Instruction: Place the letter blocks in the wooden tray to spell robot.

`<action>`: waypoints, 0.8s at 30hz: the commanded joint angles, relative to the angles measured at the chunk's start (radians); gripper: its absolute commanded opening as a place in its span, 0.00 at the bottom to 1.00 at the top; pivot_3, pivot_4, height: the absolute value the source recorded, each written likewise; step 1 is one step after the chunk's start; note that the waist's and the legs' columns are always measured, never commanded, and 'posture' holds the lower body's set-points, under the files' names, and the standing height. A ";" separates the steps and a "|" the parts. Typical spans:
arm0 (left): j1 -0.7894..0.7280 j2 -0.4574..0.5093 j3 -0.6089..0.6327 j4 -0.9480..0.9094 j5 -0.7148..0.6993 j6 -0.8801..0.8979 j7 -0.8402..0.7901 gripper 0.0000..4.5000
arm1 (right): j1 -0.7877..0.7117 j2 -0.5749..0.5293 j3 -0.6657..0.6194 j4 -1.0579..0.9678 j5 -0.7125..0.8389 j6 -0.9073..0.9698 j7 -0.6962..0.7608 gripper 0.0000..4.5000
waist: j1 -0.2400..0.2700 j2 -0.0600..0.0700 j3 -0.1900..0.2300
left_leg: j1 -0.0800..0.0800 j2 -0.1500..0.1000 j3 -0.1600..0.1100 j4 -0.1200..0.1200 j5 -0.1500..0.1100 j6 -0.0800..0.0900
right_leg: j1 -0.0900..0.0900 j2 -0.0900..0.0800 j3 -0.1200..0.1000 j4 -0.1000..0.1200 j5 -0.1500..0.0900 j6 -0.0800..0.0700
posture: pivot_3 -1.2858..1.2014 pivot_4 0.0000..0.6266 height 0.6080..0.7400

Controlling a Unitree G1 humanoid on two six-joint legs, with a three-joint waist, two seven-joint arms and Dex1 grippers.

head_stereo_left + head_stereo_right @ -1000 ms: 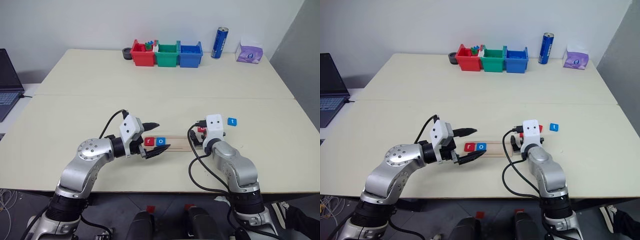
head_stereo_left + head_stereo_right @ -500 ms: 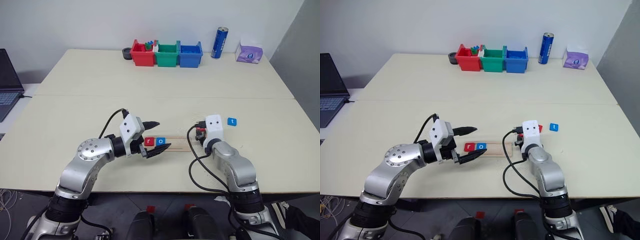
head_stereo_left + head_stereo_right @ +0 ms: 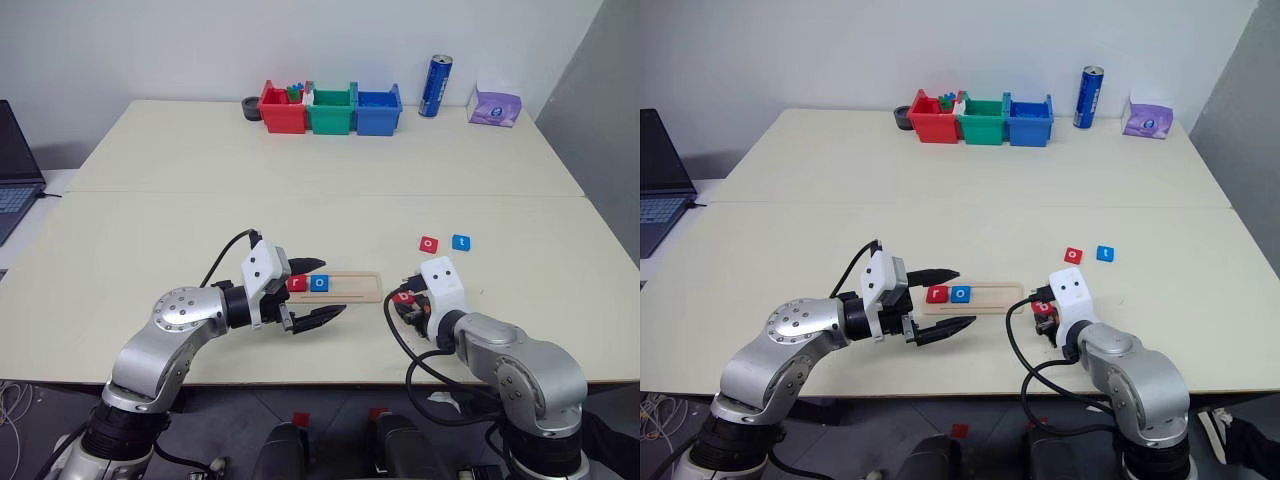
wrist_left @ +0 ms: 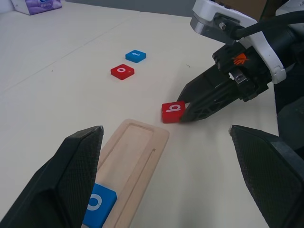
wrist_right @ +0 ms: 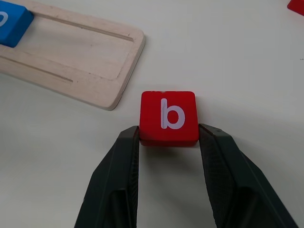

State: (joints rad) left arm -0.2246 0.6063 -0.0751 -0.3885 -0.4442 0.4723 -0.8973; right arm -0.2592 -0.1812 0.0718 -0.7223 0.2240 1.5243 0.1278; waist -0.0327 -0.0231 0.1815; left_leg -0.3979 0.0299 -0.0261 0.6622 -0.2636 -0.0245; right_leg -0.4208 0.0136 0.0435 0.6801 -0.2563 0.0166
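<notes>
The wooden tray [image 3: 350, 286] lies in front of me with a red r block [image 3: 297, 283] and a blue o block [image 3: 319, 283] at its left end. My right gripper [image 5: 169, 132] is shut on the red b block [image 5: 168, 115], low over the table just off the tray's right end [image 3: 404, 297]. Farther back on the right lie a red o block [image 3: 428, 243] and a blue t block [image 3: 460, 241]. My left gripper [image 3: 333, 287] is open, one finger on each side of the tray by the r and o blocks, holding nothing.
Red [image 3: 283, 108], green [image 3: 331, 110] and blue [image 3: 378, 110] bins stand at the table's far edge, with a blue can [image 3: 435, 85] and a purple tissue pack [image 3: 497, 105] to their right. A laptop [image 3: 15, 160] sits off the left side.
My right gripper has shut on the red b block and drawn it back toward me, uncovering the red o block. The left gripper has stayed by the tray.
</notes>
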 commanded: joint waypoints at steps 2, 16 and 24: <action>-0.005 0.005 0.008 -0.021 -0.007 -0.011 -0.003 1.00 | -0.006 0.000 0.003 -0.024 0.015 0.035 0.010 0.32 | 0.000 0.000 0.000 | 0.000 0.000 0.000 0.000 0.000 0.000 | 0.000 0.000 0.000 0.000 0.000 0.000 | 0.52 0.24 1.00; -0.010 -0.005 0.007 0.007 0.001 -0.027 -0.003 1.00 | -0.058 -0.027 -0.170 -0.120 0.056 0.077 0.084 1.00 | 0.000 0.000 0.000 | 0.000 0.000 0.000 0.000 0.000 0.000 | 0.000 0.000 0.000 0.000 0.000 0.000 | 0.52 0.24 1.00; -0.013 -0.009 0.002 0.030 0.007 -0.050 -0.007 1.00 | -0.015 -0.440 -0.102 0.117 0.132 -0.666 0.646 1.00 | 0.000 0.000 0.001 | 0.000 -0.001 0.001 -0.001 0.000 0.000 | 0.001 -0.001 -0.001 -0.003 0.000 0.000 | 0.52 0.24 1.00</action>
State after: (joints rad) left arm -0.2279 0.5983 -0.0763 -0.3456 -0.4387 0.4471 -0.8981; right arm -0.3065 -0.5927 -0.0538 -0.6590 0.3388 1.0531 0.6256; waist -0.0325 -0.0234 0.1824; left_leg -0.3982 0.0291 -0.0257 0.6615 -0.2638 -0.0242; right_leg -0.4199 0.0131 0.0423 0.6770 -0.2564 0.0169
